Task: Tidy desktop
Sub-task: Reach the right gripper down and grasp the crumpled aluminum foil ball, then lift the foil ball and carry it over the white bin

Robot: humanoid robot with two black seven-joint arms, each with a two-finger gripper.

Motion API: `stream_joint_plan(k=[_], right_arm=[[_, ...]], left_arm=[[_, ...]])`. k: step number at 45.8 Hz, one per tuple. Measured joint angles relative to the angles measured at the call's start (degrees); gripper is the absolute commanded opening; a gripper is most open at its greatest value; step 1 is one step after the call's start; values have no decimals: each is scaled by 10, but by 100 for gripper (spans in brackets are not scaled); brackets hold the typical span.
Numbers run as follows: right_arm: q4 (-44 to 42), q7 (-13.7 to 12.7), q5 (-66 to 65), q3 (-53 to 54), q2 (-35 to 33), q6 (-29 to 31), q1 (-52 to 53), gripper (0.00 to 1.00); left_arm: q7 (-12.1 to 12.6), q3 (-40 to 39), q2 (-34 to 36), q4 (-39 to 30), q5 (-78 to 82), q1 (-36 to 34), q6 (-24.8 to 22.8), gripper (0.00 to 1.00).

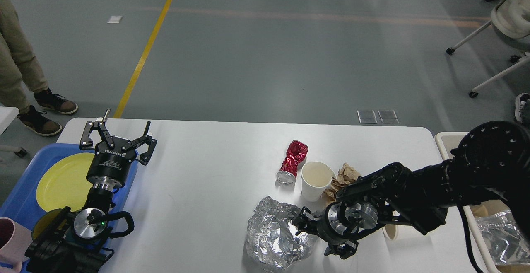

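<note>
- Head view: desktop (207, 173) fills the lower half, white, rounded far corners, grey floor (269, 49) with a yellow line (145, 53) beyond it.
- Left gripper (121, 130) over the desktop's left edge, pointing away from the camera, fingers spread wide, nothing between them.
- Blue tray (25, 206) at the left edge, partly under the left arm; yellow plate (62, 182) lies in it, a darker yellow dish (45, 221) just in front of the plate, mostly hidden by the arm.
- Pink cup (12, 240) at the bottom left corner, cut off by the frame.
- Right gripper (316, 235) low over the desktop at centre-right, pointing nearly straight down, at the right edge of the foil (273, 235). Fingers dark and spread apart, one over the foil's edge, the other clear of it.
- Foil is a big crumpled silver heap near the desktop's front edge.
- Crushed red can (293, 161) lying on its side, just left of the paper cup (315, 179); touching or nearly so, cannot tell.
- Paper cup upright, open top, white.
- Crumpled brown paper (345, 175) just right of the cup, partly behind the right arm.
- Another white round rim (390, 231) peeks out under the right arm, mostly hidden.
- Beige bin (449, 140) beside the desktop's right edge, more foil (497, 227) inside it.
- Person's legs and shoes (45, 111) on the floor at far left; white chair (509, 20) top right.
</note>
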Motion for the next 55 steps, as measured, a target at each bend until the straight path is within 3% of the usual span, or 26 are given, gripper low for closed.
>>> stream_joint_plan(k=[4, 11, 41, 55], right_arm=[[-1, 0, 0, 0, 2, 6, -2, 26], [3, 0, 0, 0, 4, 10, -6, 2], [11, 1, 0, 1, 8, 30, 3, 0], [148, 0, 26, -6, -67, 87, 146, 0]], left_arm=[[0, 0, 0, 0, 0, 0, 0, 96], [0, 0, 0, 0, 0, 0, 0, 96], [0, 0, 0, 0, 0, 0, 0, 96], [0, 0, 0, 0, 0, 0, 0, 96]])
